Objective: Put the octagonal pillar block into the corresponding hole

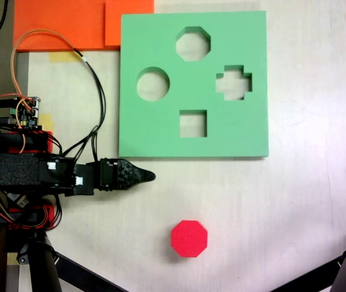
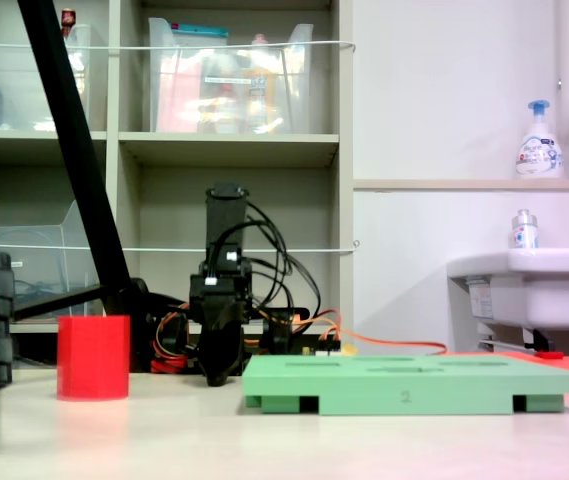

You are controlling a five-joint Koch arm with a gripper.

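Red block (image 2: 93, 357) upright on table; octagonal hole (image 1: 193, 43) seen only overhead.

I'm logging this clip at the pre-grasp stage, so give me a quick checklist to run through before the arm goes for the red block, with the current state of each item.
1. The octagonal pillar block stands upright on the table, flat top up, nothing on it: ok.
2. The gripper is empty and apart from the block: ok.
3. Jaws wide enough to take the block: cannot tell; in both exterior views they taper to a narrow tip.
4. The corresponding hole in the green board is unobstructed: ok.
5. The board lies flat on the table in the second exterior view: ok.
6. Clear table between the gripper and the block in the first exterior view: ok.
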